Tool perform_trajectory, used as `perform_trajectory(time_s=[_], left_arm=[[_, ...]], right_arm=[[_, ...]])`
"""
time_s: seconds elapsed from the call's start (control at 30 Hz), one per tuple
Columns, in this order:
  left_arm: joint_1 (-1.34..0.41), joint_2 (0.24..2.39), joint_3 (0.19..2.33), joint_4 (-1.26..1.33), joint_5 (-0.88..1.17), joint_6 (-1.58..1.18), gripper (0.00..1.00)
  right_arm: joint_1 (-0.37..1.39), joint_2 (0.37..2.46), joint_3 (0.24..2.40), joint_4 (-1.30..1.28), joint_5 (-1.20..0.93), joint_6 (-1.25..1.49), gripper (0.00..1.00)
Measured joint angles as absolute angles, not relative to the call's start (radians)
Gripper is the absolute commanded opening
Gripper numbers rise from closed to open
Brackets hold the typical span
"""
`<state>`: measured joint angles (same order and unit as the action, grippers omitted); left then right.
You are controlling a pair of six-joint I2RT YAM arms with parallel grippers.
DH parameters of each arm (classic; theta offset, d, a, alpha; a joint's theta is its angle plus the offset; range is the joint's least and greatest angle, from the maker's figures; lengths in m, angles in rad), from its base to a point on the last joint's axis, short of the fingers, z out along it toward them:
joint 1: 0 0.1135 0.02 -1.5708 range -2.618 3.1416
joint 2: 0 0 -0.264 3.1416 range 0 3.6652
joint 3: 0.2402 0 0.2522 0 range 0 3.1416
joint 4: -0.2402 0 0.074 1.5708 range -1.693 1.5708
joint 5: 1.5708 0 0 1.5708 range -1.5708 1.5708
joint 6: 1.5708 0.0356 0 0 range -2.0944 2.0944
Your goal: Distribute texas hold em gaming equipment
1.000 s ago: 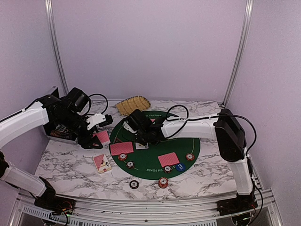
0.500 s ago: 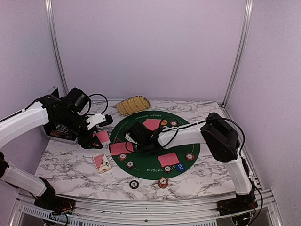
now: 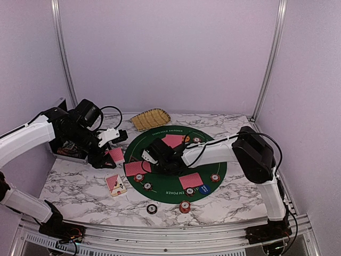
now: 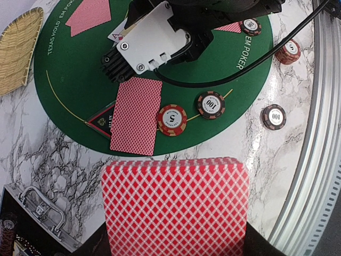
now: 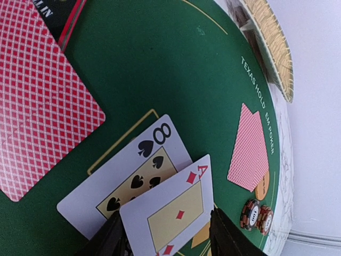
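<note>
My left gripper (image 3: 110,155) (image 4: 176,241) is shut on a deck of red-backed cards (image 4: 176,205), held over the marble at the left rim of the green mat (image 3: 216,160). My right gripper (image 3: 155,159) (image 5: 168,237) hangs low over the mat's middle, its fingers (image 5: 114,237) apart on either side of a face-up ace of diamonds (image 5: 173,213). The ace overlaps a face-up eight of spades (image 5: 128,170). Face-down cards (image 3: 137,168) (image 3: 191,180) (image 3: 173,140) lie around the mat with striped chips (image 4: 171,120) (image 4: 211,104), a blue button (image 3: 203,188), an orange button (image 3: 185,138) and a black triangular button (image 4: 104,120).
A yellow woven basket (image 3: 151,119) stands behind the mat. A black case (image 4: 37,213) lies open at the left edge under my left arm. Two chips (image 3: 152,208) (image 3: 184,206) lie on the marble in front of the mat, and a card box at its front left.
My right arm has dropped lower over the mat, and its jaws have gone from shut to apart. The left arm with the deck has not moved.
</note>
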<state>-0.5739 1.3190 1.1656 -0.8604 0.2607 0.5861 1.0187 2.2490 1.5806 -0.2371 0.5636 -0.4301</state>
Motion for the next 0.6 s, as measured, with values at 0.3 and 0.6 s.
perform_trajectory(time_s=[0.3,0.6], left_arm=[[-0.574,1.319,1.166,-0.86,0.261,0.586,0.0],[-0.574,1.319,1.166,-0.86,0.262,0.586,0.0]], right_arm=[[1.007,2.168,1.53,-0.264,0.474,-0.35,0.71],[0.92,2.02,1.551,-0.292,0.309,-0.172,0.99]])
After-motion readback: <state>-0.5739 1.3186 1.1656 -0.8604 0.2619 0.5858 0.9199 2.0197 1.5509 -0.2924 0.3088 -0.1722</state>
